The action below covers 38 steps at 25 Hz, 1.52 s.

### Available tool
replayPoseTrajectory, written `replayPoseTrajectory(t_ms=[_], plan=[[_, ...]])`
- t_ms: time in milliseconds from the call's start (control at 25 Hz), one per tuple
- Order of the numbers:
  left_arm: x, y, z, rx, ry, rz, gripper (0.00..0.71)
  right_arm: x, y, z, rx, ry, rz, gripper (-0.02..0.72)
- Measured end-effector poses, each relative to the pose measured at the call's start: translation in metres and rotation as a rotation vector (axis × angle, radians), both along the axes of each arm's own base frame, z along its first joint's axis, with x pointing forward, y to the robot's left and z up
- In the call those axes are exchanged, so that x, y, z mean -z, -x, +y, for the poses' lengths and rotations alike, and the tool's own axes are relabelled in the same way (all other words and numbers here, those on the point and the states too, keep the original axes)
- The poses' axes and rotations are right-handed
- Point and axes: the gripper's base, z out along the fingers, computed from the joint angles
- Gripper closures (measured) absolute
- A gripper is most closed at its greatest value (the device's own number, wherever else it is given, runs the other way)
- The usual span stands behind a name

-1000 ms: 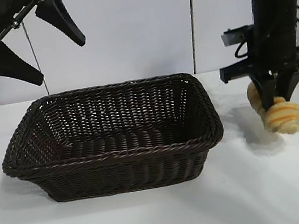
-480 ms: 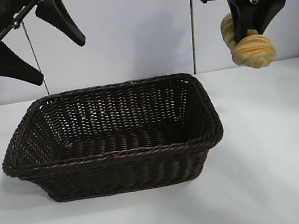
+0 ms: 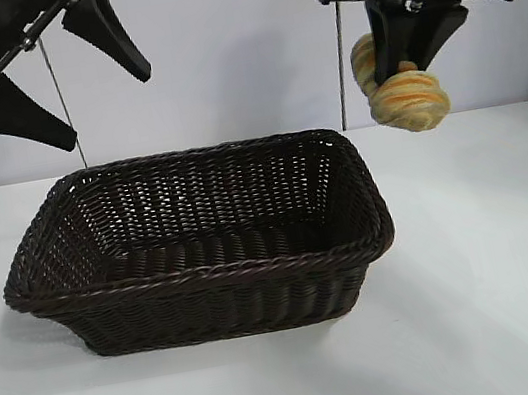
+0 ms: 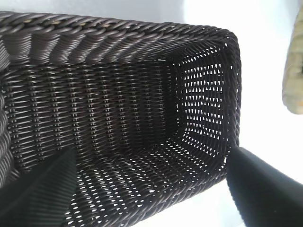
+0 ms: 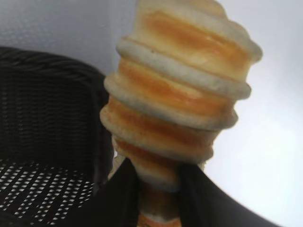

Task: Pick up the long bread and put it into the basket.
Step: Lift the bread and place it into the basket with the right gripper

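Note:
The long bread [image 3: 408,100], golden-tan with orange-brown ridges, hangs in my right gripper [image 3: 411,59], which is shut on it high above the table, just right of the basket's right rim. In the right wrist view the long bread [image 5: 177,101] stands between the two black fingers [image 5: 120,194]. The dark brown wicker basket [image 3: 370,225] sits on the white table left of centre; it also shows in the left wrist view [image 4: 142,35] and the right wrist view [image 5: 52,71]. My left gripper [image 3: 56,75] is open and empty, raised above the basket's left end.
A white table [image 3: 507,319] extends in front of and to the right of the basket. A pale wall with a vertical dark seam [image 3: 340,43] stands behind. The bread's edge shows at the side of the left wrist view [image 4: 294,80].
My right gripper has lifted the long bread from the table up high and carried it left toward the basket. The left arm has not moved.

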Motion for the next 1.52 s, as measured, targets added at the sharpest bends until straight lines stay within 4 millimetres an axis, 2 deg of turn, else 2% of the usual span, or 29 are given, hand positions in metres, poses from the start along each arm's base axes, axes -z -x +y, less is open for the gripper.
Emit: replayPoseTrajectory(t_ms=[160, 360, 640, 720, 920, 1000, 1240, 1520], plan=[[0.000, 0.000, 0.000, 0.000, 0.000, 0.000, 0.085, 0.006, 0.011, 0.026, -0.066, 0.004, 0.010, 0.524], [0.000, 0.000, 0.000, 0.000, 0.000, 0.000, 0.085, 0.027, 0.013, 0.050, -0.113, 0.009, 0.024, 0.524], [0.000, 0.000, 0.000, 0.000, 0.000, 0.000, 0.085, 0.051, 0.005, 0.056, -0.111, 0.016, 0.037, 0.520], [0.000, 0.000, 0.000, 0.000, 0.001, 0.000, 0.085, 0.054, 0.003, 0.057, -0.111, 0.016, 0.036, 0.485], [0.000, 0.000, 0.000, 0.000, 0.001, 0.000, 0.085, 0.053, 0.003, 0.057, -0.119, 0.014, 0.025, 0.280], [0.000, 0.000, 0.000, 0.000, 0.001, 0.000, 0.085, 0.053, 0.002, 0.057, -0.124, 0.015, 0.023, 0.246], [0.000, 0.000, 0.000, 0.000, 0.001, 0.001, 0.085, 0.037, 0.001, 0.049, -0.114, 0.000, -0.008, 0.228], [0.000, 0.000, 0.000, 0.002, 0.002, 0.005, 0.085, 0.004, -0.004, 0.012, -0.057, -0.030, -0.054, 0.228]])
